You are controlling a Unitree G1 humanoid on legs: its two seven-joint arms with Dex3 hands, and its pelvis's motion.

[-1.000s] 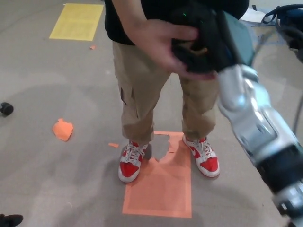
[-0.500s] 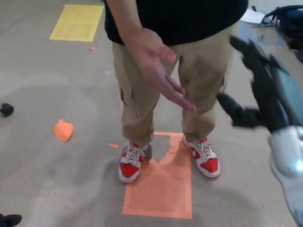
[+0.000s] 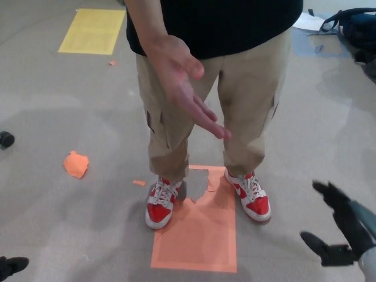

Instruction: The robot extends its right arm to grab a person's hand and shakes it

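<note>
Nearest the camera, bottom right corner of the frame: the robot's right hand sits low with its black fingers spread apart, grasping nothing. It's cut off by the right edge, so only part of it shows. Only a small dark piece of the left hand is in the picture, at the bottom left corner.

Between that hand and the person there's a decent stretch of bare grey floor, nothing in the way. Lower middle is one orange floor mat with a torn top-left corner, and two red-and-white sneakers stand at its top edge, the left-of-frame sneaker mostly off the mat, the right-of-frame sneaker partly on it.

Further up, the person's hand hangs in the upper middle of the frame, well apart from the robot's hand. It's open, palm showing, fingers together and relaxed. Its long axis runs diagonally, wrist at upper left, fingertips pointing down and to the right, in front of the khaki trousers.

Off to the left: one orange scrap on the floor, one tiny orange bit near the shoe. Far back, one yellow mat at upper left and a dark bag at upper right.
</note>
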